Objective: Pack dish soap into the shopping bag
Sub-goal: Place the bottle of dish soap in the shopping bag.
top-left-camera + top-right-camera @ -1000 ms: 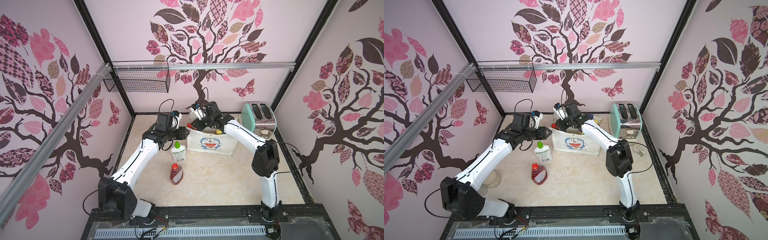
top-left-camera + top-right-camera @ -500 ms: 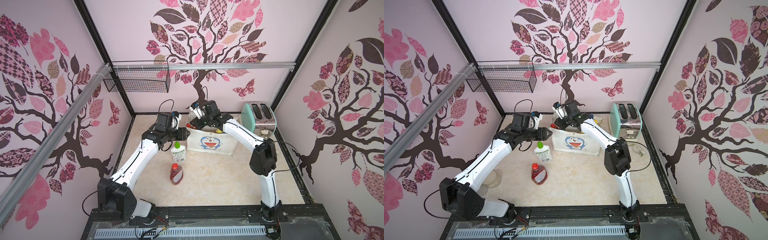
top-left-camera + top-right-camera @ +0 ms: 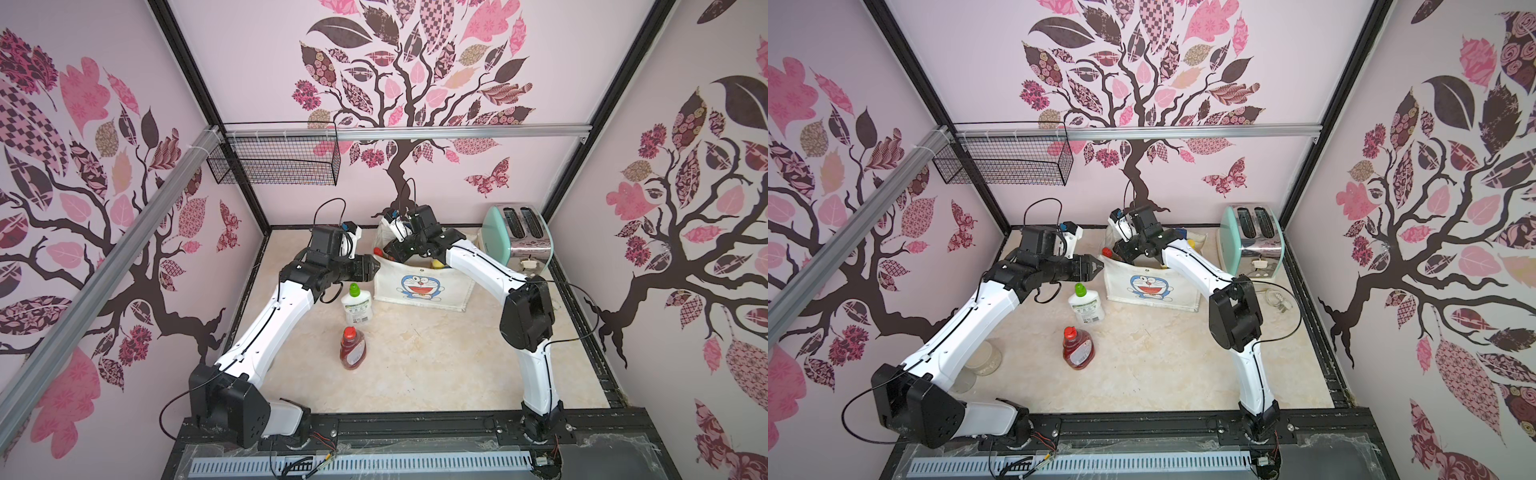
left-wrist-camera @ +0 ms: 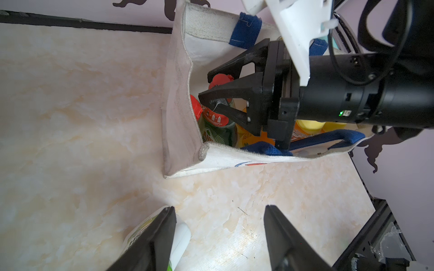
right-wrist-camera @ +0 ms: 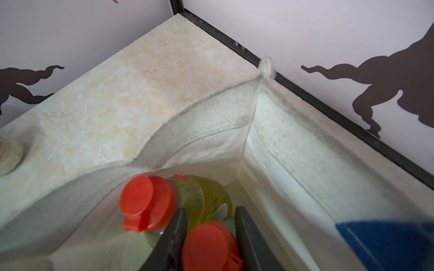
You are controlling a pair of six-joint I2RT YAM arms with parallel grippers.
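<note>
The left gripper point(image 4: 219, 211) is hanging open and empty just outside the shopping bag point(image 3: 419, 299), near the white bottle point(image 3: 356, 309); the right gripper point(image 5: 210, 210) is sitting inside the bag, pinching a red-capped bottle point(image 5: 209, 246) by its cap; a red bottle point(image 3: 352, 351) is waiting on the table point(image 3: 415, 365).

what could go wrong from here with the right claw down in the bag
1. The right claw appears to pinch a red-capped bottle by its cap only; it might slip or tip.
2. A blue handle sits right by that claw, so pulling out could snag it and drag the bag.
3. The open left claw hangs just above the white bottle; a careless move could knock it.
</note>
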